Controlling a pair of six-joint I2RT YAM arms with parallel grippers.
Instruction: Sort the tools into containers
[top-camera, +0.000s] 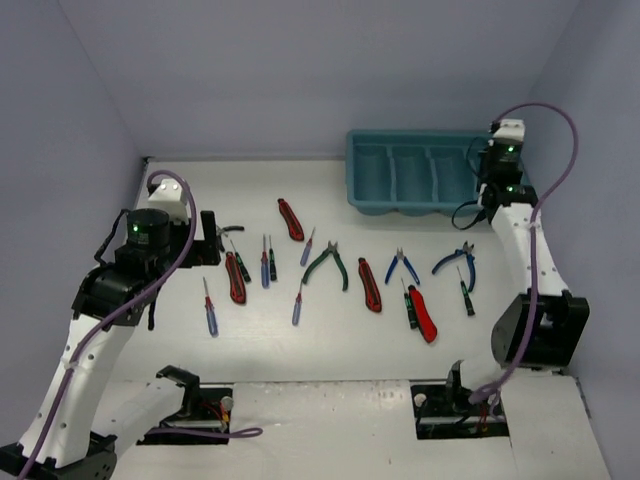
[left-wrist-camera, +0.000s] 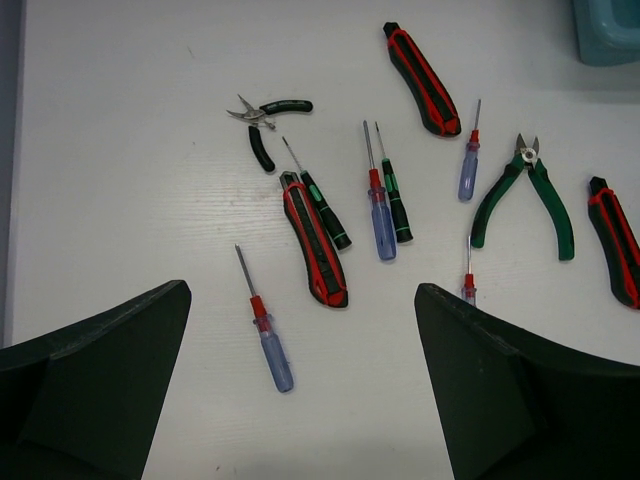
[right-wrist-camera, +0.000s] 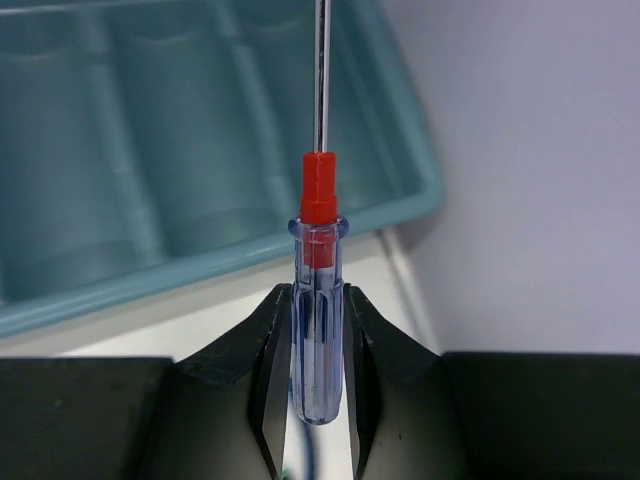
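Note:
My right gripper (right-wrist-camera: 318, 400) is shut on a blue-handled screwdriver (right-wrist-camera: 318, 300) with a red collar, shaft pointing over the right end of the teal tray (right-wrist-camera: 200, 262). In the top view it hangs by the tray's (top-camera: 420, 209) right end. My left gripper (left-wrist-camera: 300, 400) is open and empty above a blue screwdriver (left-wrist-camera: 270, 345) and a red-and-black utility knife (left-wrist-camera: 315, 240). Other knives (top-camera: 290, 219) (top-camera: 370, 284) (top-camera: 423, 313), green pliers (top-camera: 328, 262), blue pliers (top-camera: 402, 266) (top-camera: 456, 262) and several screwdrivers lie across the table's middle.
Small black-handled pliers (left-wrist-camera: 262, 115) lie at the far left of the spread. The tray's compartments look empty. Walls close in the table on the left, back and right. Both arm bases and cable openings sit at the near edge.

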